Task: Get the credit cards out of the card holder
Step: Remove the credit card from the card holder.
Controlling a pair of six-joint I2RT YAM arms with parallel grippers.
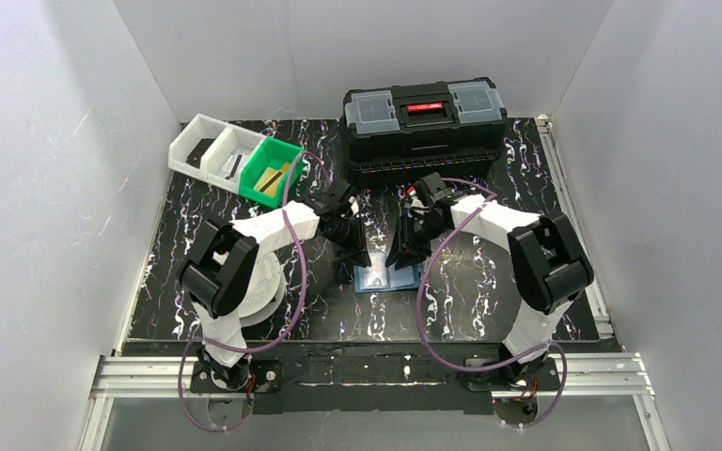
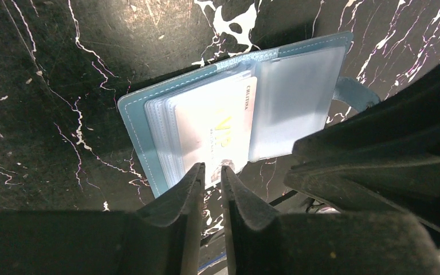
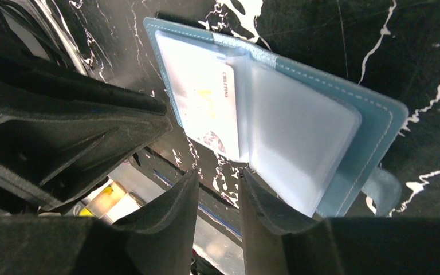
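Observation:
The blue card holder (image 1: 387, 279) lies open on the black marbled table between both arms. In the left wrist view the card holder (image 2: 137, 123) shows clear sleeves, and a pale credit card (image 2: 217, 117) with yellow lettering sticks out of one sleeve towards me. My left gripper (image 2: 212, 170) has only a narrow gap between its jaws, and the card's near edge sits right at the tips. My right gripper (image 3: 219, 173) is open wider, just off the near edge of the card holder (image 3: 378, 114). Its right finger is by the clear sleeve, beside the credit card (image 3: 212, 109).
A large black toolbox (image 1: 423, 127) stands at the back. A green bin (image 1: 273, 171) and two white bins (image 1: 209, 146) sit at the back left. The holder's strap tab (image 2: 355, 91) pokes out on its right side. White walls close in the table.

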